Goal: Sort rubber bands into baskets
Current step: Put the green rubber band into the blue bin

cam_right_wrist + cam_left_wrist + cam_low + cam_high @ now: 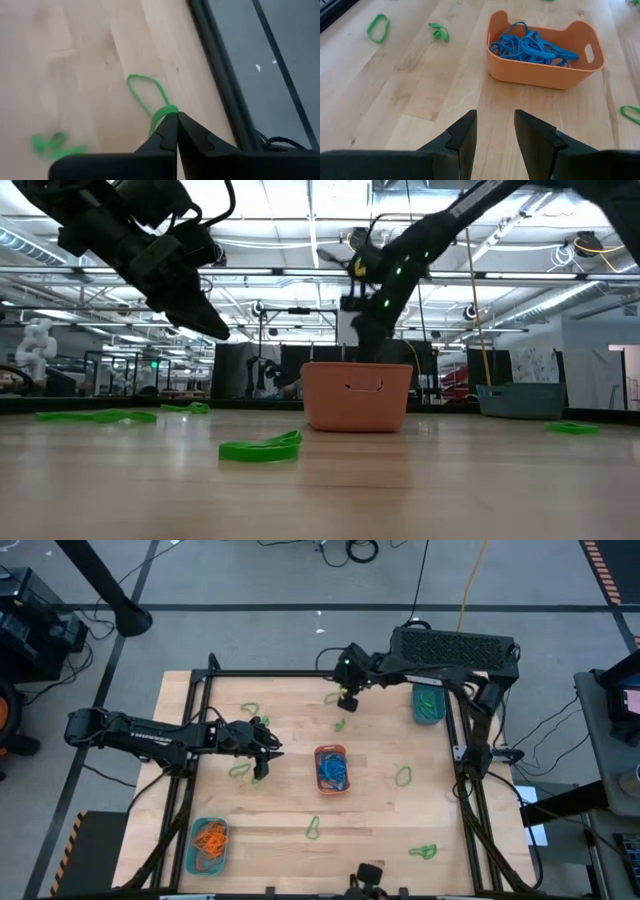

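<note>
Right hand pinched on the tip of one green band; a thin hold that could slip.

The right hand (176,119) was clamped on one end of a green rubber band (146,95), already lifted off the bench (75,60); with so little caught, it might snap free on the way. Farther out, the teal basket of green bands (429,704) sat by the bench's edge, so a dropped band could fall short. Well apart, the left hand (494,131) hung narrowly parted and empty short of the orange basket (545,75) of blue bands (530,46).
</note>
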